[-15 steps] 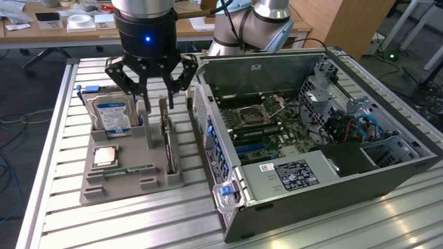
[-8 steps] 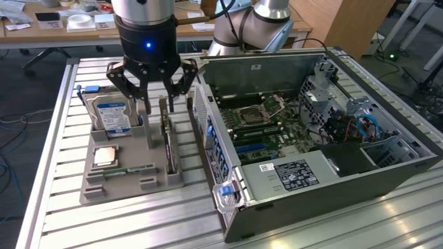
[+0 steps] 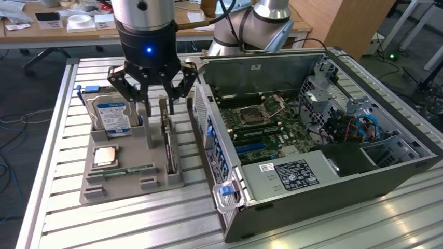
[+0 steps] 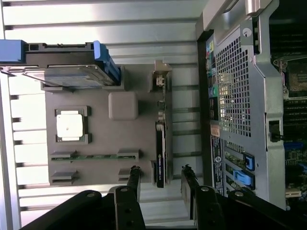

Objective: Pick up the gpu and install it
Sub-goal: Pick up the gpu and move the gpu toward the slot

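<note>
The gpu (image 3: 168,144) is stood on its long edge in a slot of the grey holder (image 3: 93,193), on the side nearest the case (image 3: 387,176). The jaws are part open with nothing held, and are hung above the card and apart from it. In the wrist view one black fingertip (image 4: 135,173) is set to each side of the card's line. The card's long axis runs along the holder, square to the closing line of the jaws, so it is the thin section that is offered to them (how far along its length they stand cannot be told). The card is a thin, flat, rigid rectangle, dark on its face, with a pale metal bracket at one end. The holder is matt and moulded; the desk (image 3: 124,224) is of ribbed aluminium slats.
</note>
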